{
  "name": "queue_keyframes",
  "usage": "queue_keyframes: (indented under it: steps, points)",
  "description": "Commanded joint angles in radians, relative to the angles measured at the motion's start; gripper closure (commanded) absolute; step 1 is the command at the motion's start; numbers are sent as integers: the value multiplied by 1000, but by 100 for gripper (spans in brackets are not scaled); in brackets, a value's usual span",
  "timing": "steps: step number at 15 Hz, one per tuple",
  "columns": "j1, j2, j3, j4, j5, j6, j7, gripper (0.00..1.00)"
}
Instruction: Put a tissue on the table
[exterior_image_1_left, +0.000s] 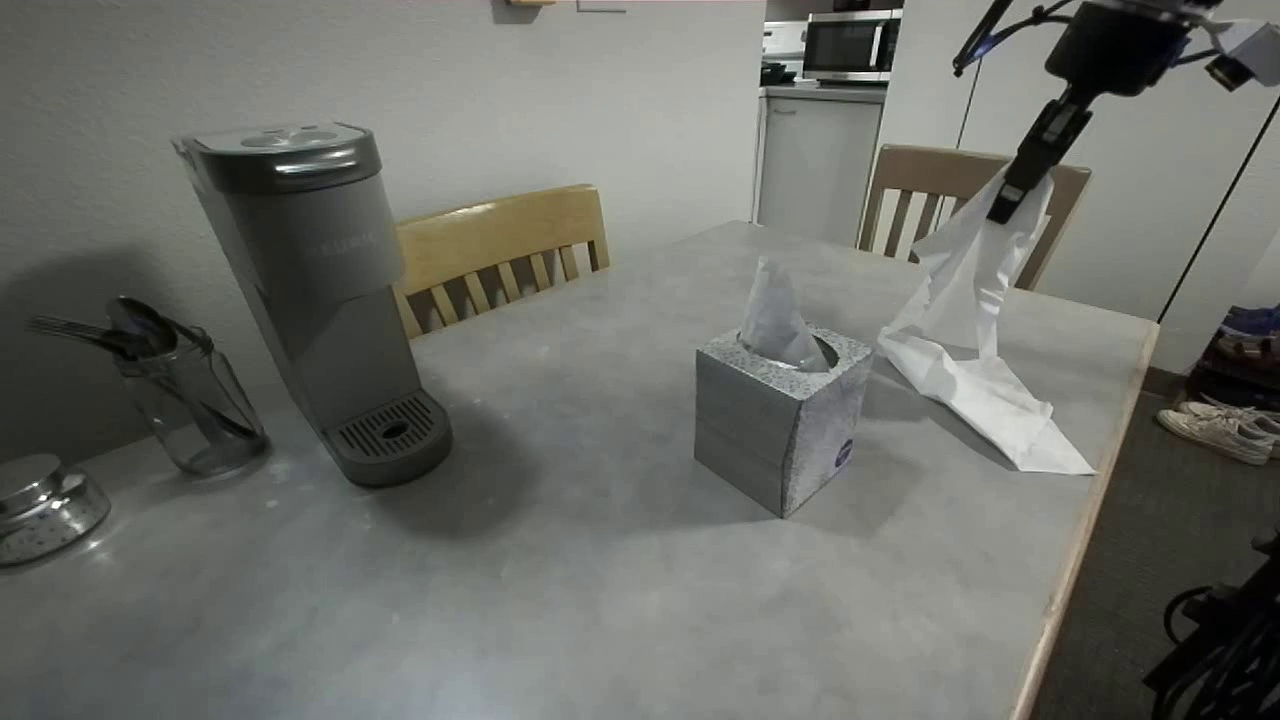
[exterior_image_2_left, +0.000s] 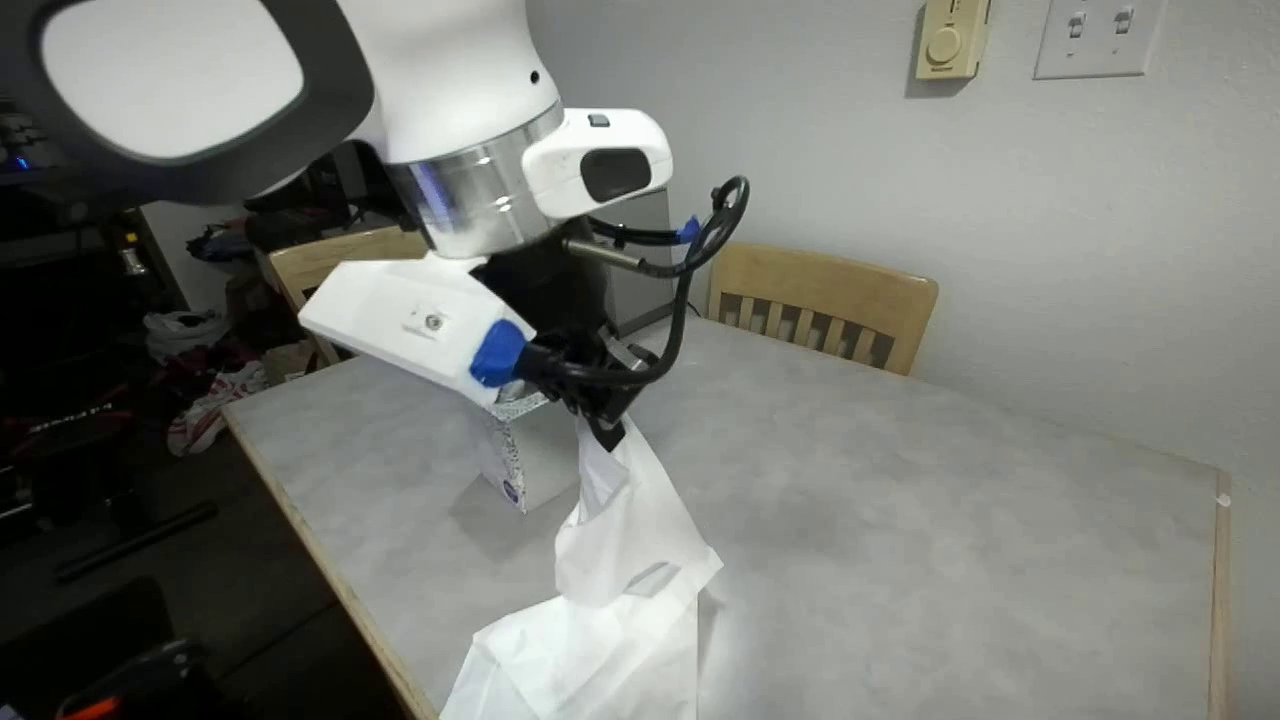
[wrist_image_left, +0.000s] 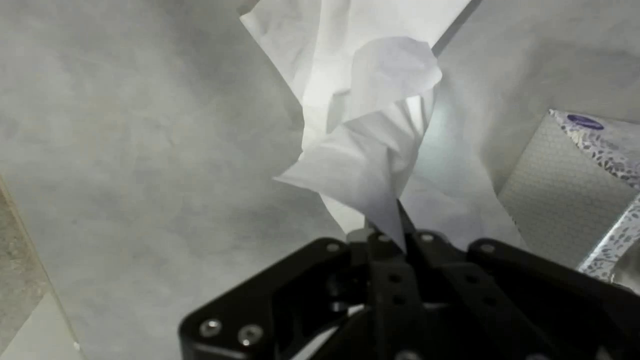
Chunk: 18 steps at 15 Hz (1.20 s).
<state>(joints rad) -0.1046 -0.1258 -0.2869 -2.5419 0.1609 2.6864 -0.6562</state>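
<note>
I saw the Robotiq gripper (exterior_image_1_left: 1004, 208) pinching the facial tissue (exterior_image_1_left: 985, 290) by its top; lengthwise it hung below the grip, lower end resting on the table (exterior_image_1_left: 600, 570).

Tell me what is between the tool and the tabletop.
The white tissue: an exterior view shows its upper part held in the tool and the rest hanging down toward the tabletop, where its lower end appears to rest.

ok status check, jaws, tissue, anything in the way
Jaws shut on tissue. Its lower part apparently resting on table. Box nearby, seemingly not in the way.
</note>
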Motion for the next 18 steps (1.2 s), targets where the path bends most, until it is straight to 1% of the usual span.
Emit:
queue_keyframes:
  steps: [1, 6, 8, 10, 12, 15, 18]
  points:
    - [-25, -2, -6, -66, 5, 41, -7, 100]
    - [-35, 26, -38, -117, 44, 94, -41, 100]
    - [-16, 47, -68, -133, 88, 126, -67, 100]
    - [-2, 75, -83, -145, 168, 149, -118, 100]
    - [9, 116, -88, -146, 278, 162, -193, 100]
    - [9, 183, -70, -120, 462, 145, -332, 100]
    - [2, 225, -50, -82, 589, 131, -442, 100]
